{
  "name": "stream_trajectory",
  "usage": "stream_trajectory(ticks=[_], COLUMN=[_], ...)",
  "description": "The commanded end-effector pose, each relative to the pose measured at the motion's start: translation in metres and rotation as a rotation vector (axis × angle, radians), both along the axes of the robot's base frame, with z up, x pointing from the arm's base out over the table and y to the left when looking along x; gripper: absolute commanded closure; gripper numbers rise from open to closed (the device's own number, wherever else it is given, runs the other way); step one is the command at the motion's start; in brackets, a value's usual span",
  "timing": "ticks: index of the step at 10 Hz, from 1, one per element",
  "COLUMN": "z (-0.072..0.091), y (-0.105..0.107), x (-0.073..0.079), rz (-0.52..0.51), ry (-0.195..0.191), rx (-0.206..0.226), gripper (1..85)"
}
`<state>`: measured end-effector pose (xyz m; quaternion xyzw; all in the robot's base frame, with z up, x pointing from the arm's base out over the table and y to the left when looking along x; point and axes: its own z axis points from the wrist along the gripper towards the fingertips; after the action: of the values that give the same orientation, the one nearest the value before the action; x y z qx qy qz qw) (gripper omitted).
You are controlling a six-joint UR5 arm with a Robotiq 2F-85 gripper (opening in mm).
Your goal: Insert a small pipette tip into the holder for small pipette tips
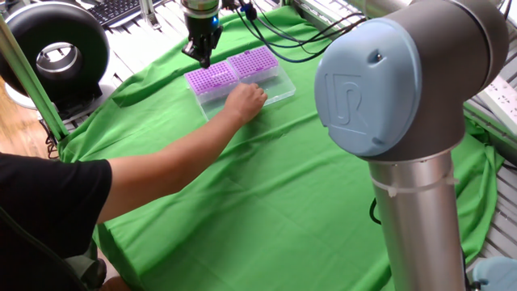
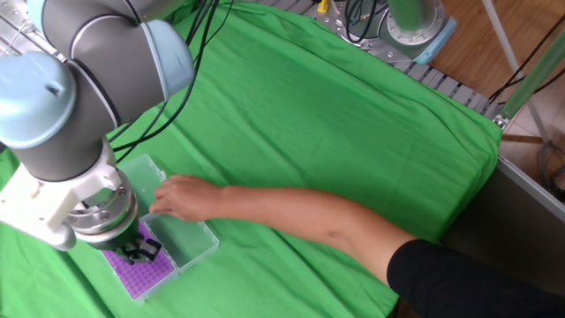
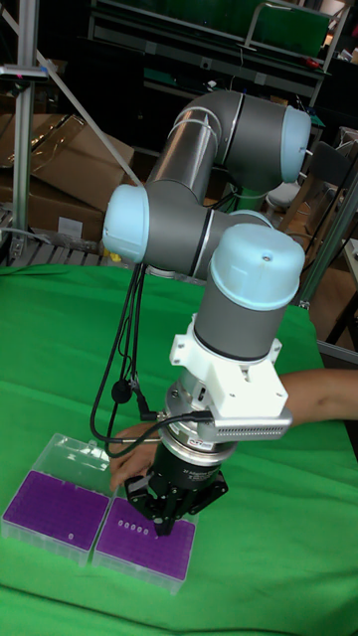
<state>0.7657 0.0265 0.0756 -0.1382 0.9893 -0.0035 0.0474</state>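
Two purple tip holders sit side by side in a clear case on the green cloth: one holder (image 1: 212,78) (image 3: 144,540) and its neighbour (image 1: 254,59) (image 3: 55,507). I cannot tell which is for small tips. My gripper (image 1: 202,55) (image 2: 141,251) (image 3: 171,515) hangs just above the far edge of the first holder (image 2: 139,272), fingers drawn together and pointing down. A small pipette tip between them is too small to make out. A person's hand (image 1: 245,99) (image 2: 181,196) rests on the clear lid (image 2: 181,237) beside the holders.
The person's forearm (image 1: 153,158) stretches across the green cloth (image 1: 307,186) from the near left. The arm's big grey and blue joint (image 1: 388,73) fills the right foreground. A black ring light (image 1: 56,52) and a keyboard lie beyond the cloth's far-left edge.
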Motion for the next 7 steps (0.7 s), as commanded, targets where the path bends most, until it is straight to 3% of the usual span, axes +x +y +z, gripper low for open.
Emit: stream_trajectory(ticks=[1, 7], z=[-0.0054, -0.0079], y=[0.0007, -0.0038], x=[-0.0032, -0.0092], rz=[-0.008, 0.003], ry=[-0.007, -0.007], rx=[0.007, 0.003], gripper=[84.7, 84.7])
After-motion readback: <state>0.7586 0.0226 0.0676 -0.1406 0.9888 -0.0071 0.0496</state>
